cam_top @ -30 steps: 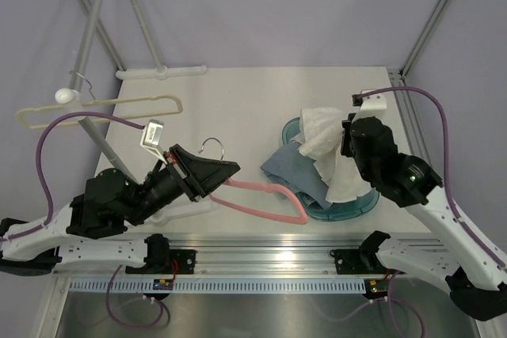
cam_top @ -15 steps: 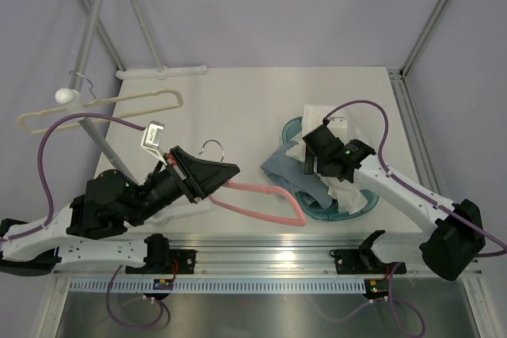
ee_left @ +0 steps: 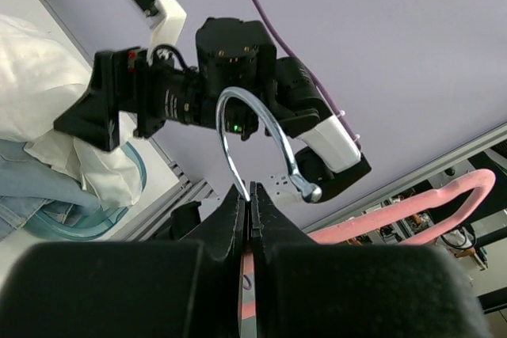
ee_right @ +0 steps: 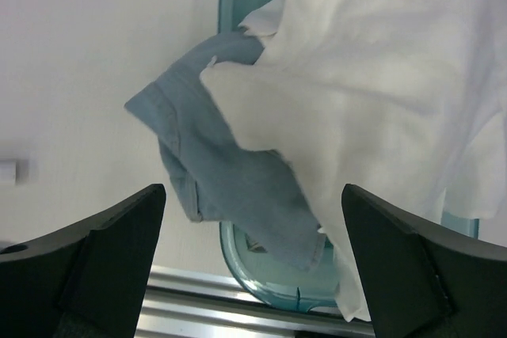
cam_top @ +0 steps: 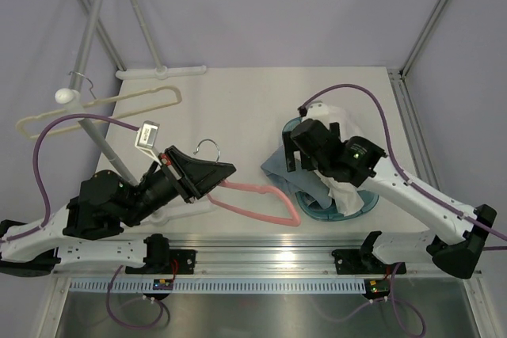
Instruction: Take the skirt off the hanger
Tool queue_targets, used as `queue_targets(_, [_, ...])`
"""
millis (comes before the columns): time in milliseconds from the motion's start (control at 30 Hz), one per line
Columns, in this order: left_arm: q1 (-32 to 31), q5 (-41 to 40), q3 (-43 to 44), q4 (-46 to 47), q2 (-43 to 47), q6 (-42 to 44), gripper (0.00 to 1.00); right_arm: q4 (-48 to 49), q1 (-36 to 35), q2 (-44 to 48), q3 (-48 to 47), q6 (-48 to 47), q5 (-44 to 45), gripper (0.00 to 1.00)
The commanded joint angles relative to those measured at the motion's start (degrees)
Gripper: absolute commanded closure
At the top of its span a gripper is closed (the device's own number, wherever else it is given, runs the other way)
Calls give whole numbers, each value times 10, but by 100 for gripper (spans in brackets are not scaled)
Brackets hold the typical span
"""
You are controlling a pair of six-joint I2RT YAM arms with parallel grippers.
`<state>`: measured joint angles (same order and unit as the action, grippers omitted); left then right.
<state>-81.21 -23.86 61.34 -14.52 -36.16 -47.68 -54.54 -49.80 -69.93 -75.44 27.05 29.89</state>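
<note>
My left gripper [cam_top: 228,170] [ee_left: 250,189] is shut on the pink hanger [cam_top: 255,192] [ee_left: 412,215] at the base of its metal hook [cam_top: 208,146] [ee_left: 242,116], holding it bare high over the table. The white skirt [cam_top: 343,189] [ee_right: 380,61] lies crumpled over the teal basket [cam_top: 333,211] [ee_right: 269,271], apart from the hanger. My right gripper [cam_top: 305,156] [ee_right: 253,195] hovers above the skirt's left edge, wide open, with nothing between its fingers.
A blue denim garment [cam_top: 277,166] [ee_right: 230,172] spills from the basket's left side onto the table. A cream hanger [cam_top: 103,108] hangs on the grey rack [cam_top: 95,21] at the back left. The metal rail [cam_top: 269,247] runs along the near edge.
My right gripper opened and let go of the white skirt, which dropped onto the basket; that arm swung left and lower over it. The left gripper kept its hold on the hanger.
</note>
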Motion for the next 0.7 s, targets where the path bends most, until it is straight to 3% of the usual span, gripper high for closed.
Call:
queue_targets(0, [-1,-5,4,31,-2,0,100,-12,-53,-31,-5,12,-11,1])
queue_targets(400, [-1,-7,-10,25,18,-7,100,47,-88,-183,21,10,-9,2])
queue_targets(667, [-1,-11,-18,20,28,-12,100,39,-89,-243,9,4,38,23])
